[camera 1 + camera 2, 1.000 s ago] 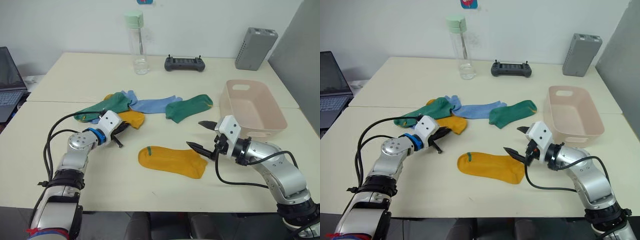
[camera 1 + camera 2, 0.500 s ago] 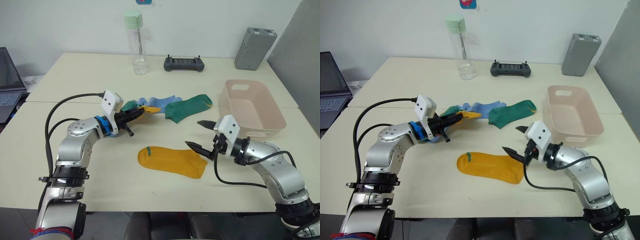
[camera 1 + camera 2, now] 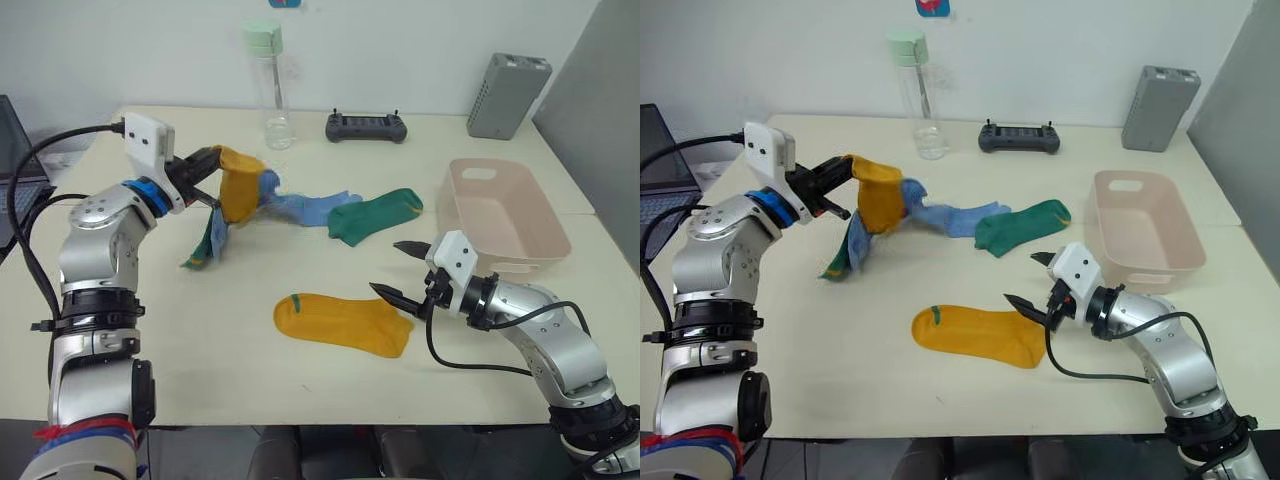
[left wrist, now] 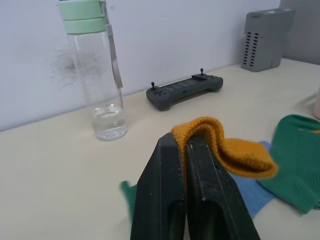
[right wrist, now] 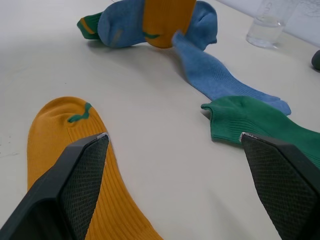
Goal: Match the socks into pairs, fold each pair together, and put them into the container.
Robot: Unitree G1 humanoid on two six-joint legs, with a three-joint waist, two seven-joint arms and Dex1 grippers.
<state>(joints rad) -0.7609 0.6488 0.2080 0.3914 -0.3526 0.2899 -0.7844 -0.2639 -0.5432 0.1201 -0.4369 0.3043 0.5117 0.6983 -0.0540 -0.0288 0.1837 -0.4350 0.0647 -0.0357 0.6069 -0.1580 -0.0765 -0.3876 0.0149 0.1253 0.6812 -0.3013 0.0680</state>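
From the head camera: I have the left gripper (image 3: 207, 157) raised above the table (image 3: 150, 300), its fingers pinched on the cuff of a mustard-yellow sock (image 3: 237, 183), because this sock has to be drawn clear of the heap before it can meet its partner. A light blue sock (image 3: 300, 208) trails from it toward the pink container (image 3: 505, 215), and a dark green sock (image 3: 206, 245) hangs down with the bundle, so I judge the pull is dragging its neighbours along. The partner yellow sock (image 3: 342, 322) lies flat nearer me than the container, its green toe mark pointing away from the tub. A second green sock (image 3: 375, 215) rests between the blue one and the container. My right gripper (image 3: 398, 271) sits spread wide just beside the container's near corner, at the flat yellow sock's end, apparently placed to pin or lift it. The container holds no socks.

From the left wrist: the two black fingers (image 4: 165, 190) press together with the yellow knit folded over their tips; a water bottle (image 4: 97, 75), a handheld controller (image 4: 186, 89) and a grey box (image 4: 262, 40) stand along the table's far edge.

From the right wrist: both finger pads (image 5: 80, 175) stand apart with nothing between them, the left one over the flat yellow sock, the green sock beyond.
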